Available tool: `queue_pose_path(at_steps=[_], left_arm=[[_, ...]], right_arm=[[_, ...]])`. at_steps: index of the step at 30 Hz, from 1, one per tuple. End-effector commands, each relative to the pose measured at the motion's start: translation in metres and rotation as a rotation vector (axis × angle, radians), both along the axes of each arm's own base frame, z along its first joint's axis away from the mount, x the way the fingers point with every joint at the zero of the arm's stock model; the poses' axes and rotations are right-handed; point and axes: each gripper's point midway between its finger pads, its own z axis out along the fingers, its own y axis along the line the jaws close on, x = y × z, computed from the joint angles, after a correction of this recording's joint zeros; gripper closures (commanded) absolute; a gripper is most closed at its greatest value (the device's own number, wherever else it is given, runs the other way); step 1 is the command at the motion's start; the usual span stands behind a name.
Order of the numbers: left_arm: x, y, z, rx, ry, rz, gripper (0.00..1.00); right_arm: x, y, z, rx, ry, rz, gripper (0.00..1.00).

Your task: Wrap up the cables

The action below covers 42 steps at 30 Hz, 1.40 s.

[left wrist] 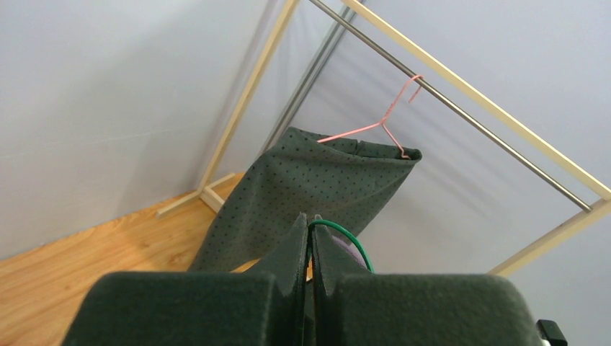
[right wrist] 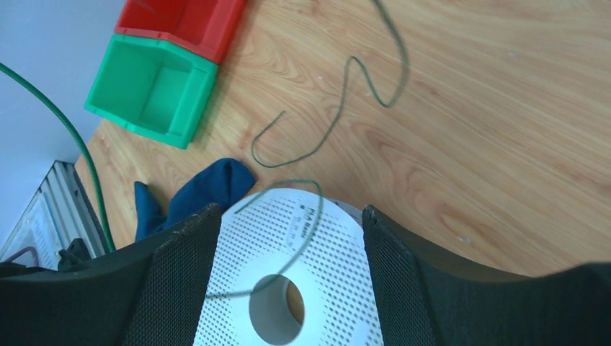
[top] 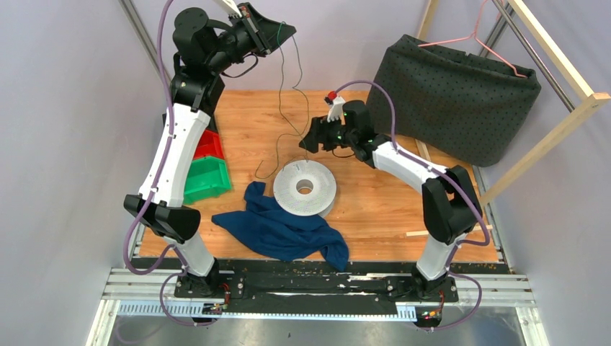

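The thin dark green cable [top: 297,86] hangs from my left gripper [top: 279,32], which is raised high at the back and shut on it. In the left wrist view the cable [left wrist: 354,244] loops out from between the closed fingertips [left wrist: 301,231]. The cable's lower part snakes over the wood [right wrist: 339,108] and a loose stretch curves above the white perforated spool [right wrist: 339,288]. The spool [top: 305,189] lies flat at the table's middle. My right gripper [top: 308,143] hovers just behind the spool, open and empty; in its wrist view [right wrist: 290,216] the spool shows between the jaws.
A blue cloth [top: 281,227] lies against the spool's near left side. Green [top: 207,179] and red [top: 207,144] bins sit at the left edge. A dark dotted cloth [top: 454,90] hangs on a pink hanger from a wooden rack at the back right.
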Motion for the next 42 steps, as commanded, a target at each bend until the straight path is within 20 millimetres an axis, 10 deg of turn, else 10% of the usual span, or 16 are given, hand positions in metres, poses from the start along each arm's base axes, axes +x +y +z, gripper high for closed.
queue_pose_path(at_steps=[1, 11, 23, 24, 27, 29, 34, 40, 42], left_arm=[[-0.014, -0.002, 0.011, -0.012, -0.029, -0.033, 1.00], [-0.017, -0.001, 0.011, -0.011, -0.028, -0.028, 1.00], [-0.018, -0.002, 0.009, -0.025, -0.017, -0.043, 1.00], [-0.018, -0.002, 0.008, -0.024, -0.015, -0.044, 1.00], [-0.016, -0.003, 0.009, -0.031, -0.016, -0.044, 1.00], [-0.008, -0.005, 0.004, -0.026, -0.012, -0.031, 1.00], [0.043, -0.029, -0.042, 0.004, 0.071, 0.006, 1.00], [0.082, -0.105, -0.108, 0.052, 0.169, -0.057, 0.97], [0.079, -0.129, -0.138, 0.052, 0.234, -0.124, 0.56]], right_arm=[[0.012, -0.043, 0.013, 0.013, 0.015, -0.139, 0.25], [-0.016, -0.046, 0.029, 0.070, -0.017, -0.060, 0.25], [-0.011, 0.012, 0.025, 0.037, -0.124, 0.066, 0.27], [-0.007, 0.018, 0.023, 0.046, -0.112, 0.069, 0.33], [-0.004, 0.031, 0.022, 0.051, -0.036, 0.108, 0.91], [-0.011, 0.027, 0.024, 0.041, 0.020, 0.120, 0.99], [-0.049, -0.024, 0.040, 0.034, 0.044, 0.071, 0.99], [-0.090, -0.130, 0.060, -0.012, 0.060, -0.133, 0.99], [-0.096, -0.165, 0.077, -0.032, 0.043, -0.214, 0.99]])
